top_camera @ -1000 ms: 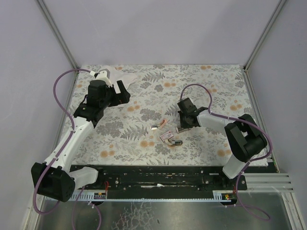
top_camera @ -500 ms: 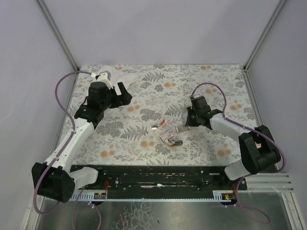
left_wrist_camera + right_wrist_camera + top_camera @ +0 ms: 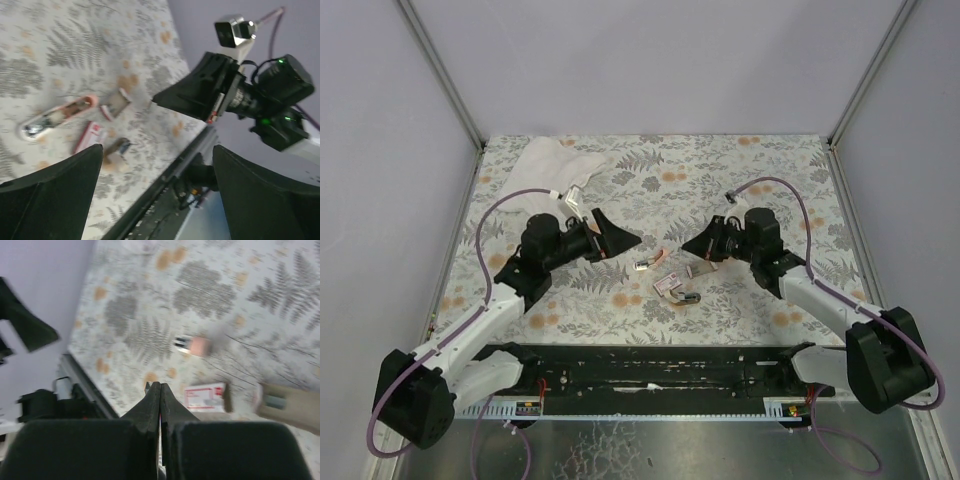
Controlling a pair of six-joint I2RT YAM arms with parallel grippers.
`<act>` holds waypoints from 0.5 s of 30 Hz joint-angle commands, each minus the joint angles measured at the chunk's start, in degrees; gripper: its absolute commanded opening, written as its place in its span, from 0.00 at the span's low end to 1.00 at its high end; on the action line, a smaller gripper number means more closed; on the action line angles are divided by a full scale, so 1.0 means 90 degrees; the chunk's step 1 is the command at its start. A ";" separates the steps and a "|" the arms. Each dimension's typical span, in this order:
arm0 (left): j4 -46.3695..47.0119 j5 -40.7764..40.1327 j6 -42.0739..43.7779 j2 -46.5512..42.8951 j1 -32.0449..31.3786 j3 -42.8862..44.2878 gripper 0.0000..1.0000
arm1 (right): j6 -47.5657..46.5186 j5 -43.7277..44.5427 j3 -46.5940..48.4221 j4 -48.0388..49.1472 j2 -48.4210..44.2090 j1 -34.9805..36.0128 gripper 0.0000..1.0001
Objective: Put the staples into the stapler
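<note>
A: Where is the staples box [image 3: 668, 284]?
B: Flat at mid-table, just beside stapler [image 3: 650, 261]. Can't tell what is in it.
A: Pincers?
B: Left gripper [image 3: 618, 236] spread wide, empty. Right gripper [image 3: 692, 246] fingers pressed together, a thin staple strip between. They flank the parts.
A: Room?
B: Parts sit well off table [image 3: 770, 170] edges. White cloth [image 3: 555, 160] is in the far-left corner.
</note>
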 commanded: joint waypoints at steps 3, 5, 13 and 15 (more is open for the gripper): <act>0.2160 0.0676 -0.1415 -0.0237 -0.0490 -0.0445 0.86 | 0.1439 -0.1462 -0.0219 0.2582 -0.0485 -0.0023 0.00; 0.2381 0.0742 -0.1507 -0.0223 -0.0635 -0.0431 0.82 | 0.1648 -0.1652 -0.0248 0.2937 -0.0598 -0.0024 0.00; 0.2736 0.0892 -0.1455 0.0059 -0.1159 -0.0050 0.71 | 0.2616 -0.2323 -0.0355 0.4456 -0.0729 -0.0022 0.00; 0.2802 0.0890 -0.1405 0.0151 -0.1259 0.0042 0.68 | 0.2741 -0.2495 -0.0315 0.4601 -0.0698 -0.0018 0.00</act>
